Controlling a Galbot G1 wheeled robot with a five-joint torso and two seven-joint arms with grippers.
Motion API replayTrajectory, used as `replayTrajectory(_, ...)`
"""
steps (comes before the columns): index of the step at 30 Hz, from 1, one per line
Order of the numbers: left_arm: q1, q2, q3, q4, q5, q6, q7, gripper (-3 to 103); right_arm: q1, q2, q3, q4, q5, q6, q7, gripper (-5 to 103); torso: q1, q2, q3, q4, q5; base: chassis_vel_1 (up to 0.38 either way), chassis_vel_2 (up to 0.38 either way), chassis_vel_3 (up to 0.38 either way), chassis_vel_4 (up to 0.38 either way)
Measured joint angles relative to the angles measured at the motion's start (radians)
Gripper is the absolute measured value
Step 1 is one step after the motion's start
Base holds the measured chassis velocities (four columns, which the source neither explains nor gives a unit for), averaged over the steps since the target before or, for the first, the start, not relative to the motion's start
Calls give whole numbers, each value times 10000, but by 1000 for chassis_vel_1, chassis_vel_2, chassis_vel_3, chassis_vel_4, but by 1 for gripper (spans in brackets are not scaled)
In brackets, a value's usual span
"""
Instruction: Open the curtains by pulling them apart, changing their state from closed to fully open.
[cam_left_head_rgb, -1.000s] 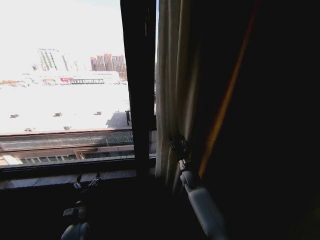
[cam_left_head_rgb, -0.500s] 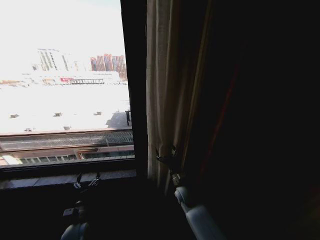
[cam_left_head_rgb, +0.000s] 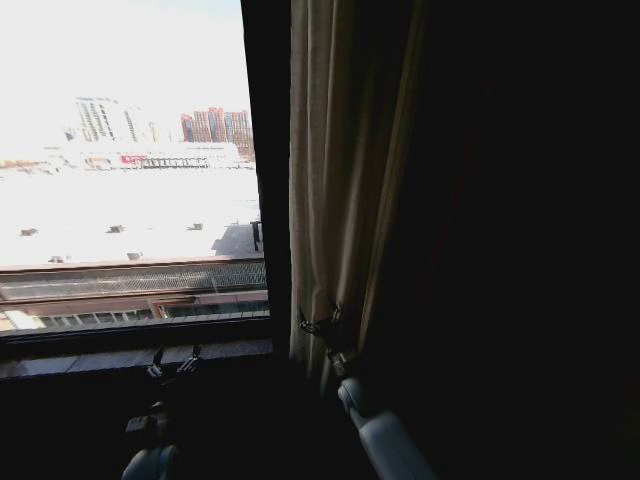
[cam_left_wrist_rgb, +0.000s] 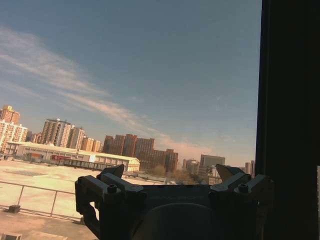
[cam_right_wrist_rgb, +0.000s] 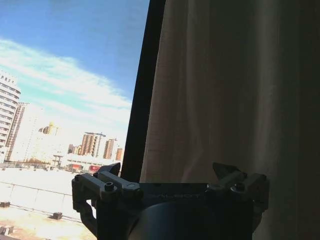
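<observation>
Right gripper (cam_left_head_rgb: 318, 322): fingers spread, holding nothing, sitting against the curtains (cam_left_head_rgb: 335, 180).
Left gripper (cam_left_head_rgb: 173, 359): fingers apart, idling low before the window (cam_left_head_rgb: 120, 150).

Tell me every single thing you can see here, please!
curtain: one, cream-white with pleats, hanging beside the dark window post.
dark drape: one, nearly black, on the far side of the curtain from the glass.
window post: one, black, upright between the glass and the curtain.
window sill: one, dark, along the bottom of the glass.
buildings: several, reddish and pale, far away outside under a bright sky.
left gripper: one, dark metal, fingers open, low down in front of the sill, holding nothing.
right gripper: one, dark metal, fingers open, up against the curtain's lower part.
</observation>
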Motion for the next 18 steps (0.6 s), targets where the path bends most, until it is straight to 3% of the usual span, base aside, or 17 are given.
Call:
replayTrajectory(9, 0, 0, 1, 0, 0, 0, 0, 100, -20, 138, 188, 9, 1, -32, 39, 100, 0, 0, 0, -1, 2, 64, 68, -58, -56)
replayTrajectory(18, 0, 0, 0, 0, 0, 0, 0, 100, -118, 215, 338, 81, -74, -69, 103, 100, 0, 0, 0, 0, -1, 220, 213, -219, -217)
